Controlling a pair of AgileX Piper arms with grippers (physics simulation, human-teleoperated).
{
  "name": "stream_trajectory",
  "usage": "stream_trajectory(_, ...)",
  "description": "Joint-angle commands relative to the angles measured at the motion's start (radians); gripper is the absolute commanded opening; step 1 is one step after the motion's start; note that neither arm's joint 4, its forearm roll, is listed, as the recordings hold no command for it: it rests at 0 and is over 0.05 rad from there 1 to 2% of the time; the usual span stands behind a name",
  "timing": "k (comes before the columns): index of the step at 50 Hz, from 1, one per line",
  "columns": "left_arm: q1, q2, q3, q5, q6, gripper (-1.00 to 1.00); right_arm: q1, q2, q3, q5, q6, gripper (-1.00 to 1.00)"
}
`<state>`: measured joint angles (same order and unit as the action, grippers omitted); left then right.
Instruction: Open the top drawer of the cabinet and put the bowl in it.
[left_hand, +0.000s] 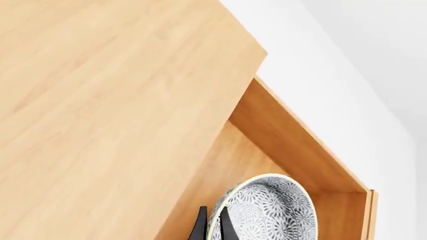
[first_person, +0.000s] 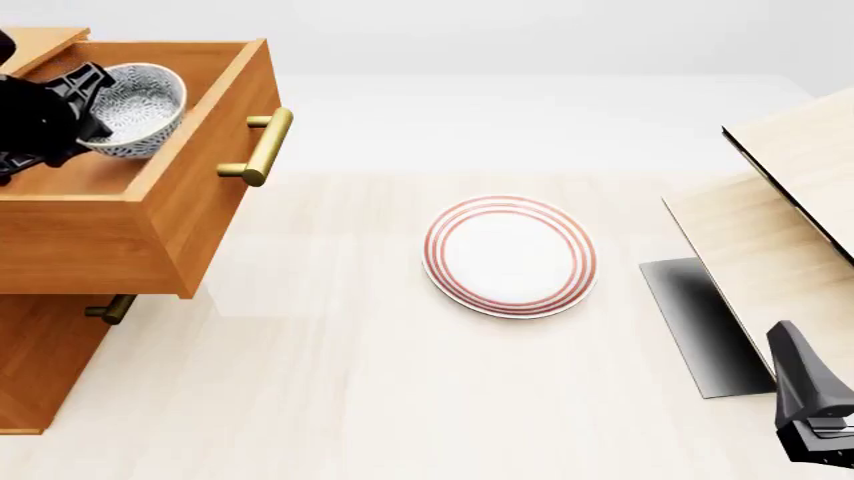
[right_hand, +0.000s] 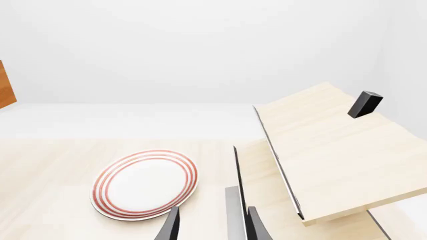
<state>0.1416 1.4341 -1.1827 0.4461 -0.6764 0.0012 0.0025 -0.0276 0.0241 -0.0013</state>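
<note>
The orange-brown cabinet (first_person: 40, 370) stands at the far left with its top drawer (first_person: 200, 190) pulled out, brass handle (first_person: 262, 147) facing right. My left gripper (first_person: 88, 102) is shut on the rim of the grey-speckled bowl (first_person: 136, 108), which hangs tilted inside the open drawer. In the left wrist view the fingers (left_hand: 227, 227) pinch the bowl (left_hand: 273, 212) rim above the drawer floor (left_hand: 233, 165); I cannot tell if the bowl touches it. My right gripper (first_person: 790, 352) is open and empty at the near right; it also shows in the right wrist view (right_hand: 212, 225).
A white red-ringed plate (first_person: 510, 255) lies mid-table and also shows in the right wrist view (right_hand: 143, 184). A pale light-wood box (first_person: 781, 220) with a raised lid stands at the right, close to my right gripper. A lower drawer's handle (first_person: 114, 308) sits under the open drawer.
</note>
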Motion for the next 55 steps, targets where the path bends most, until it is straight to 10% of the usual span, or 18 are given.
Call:
stream_trajectory(1, 0.002, 0.019, 0.004, -0.016, 0.007, -1.0, 0.0, 0.001, 0.007, -0.008, 0.0, 1.0)
stream_trajectory(11, -0.008, 0.017, 0.009, -0.021, 0.0, -1.0, 0.0, 0.001, 0.007, -0.008, 0.0, 1.0)
stream_trajectory(12, -0.011, 0.016, 0.011, -0.021, -0.003, 1.0, 0.0, 0.001, 0.007, -0.008, 0.0, 1.0)
stream_trajectory(55, -0.007, -0.096, -0.038, 0.133, 0.039, 1.0, 0.0, 0.001, 0.007, -0.008, 0.0, 1.0)
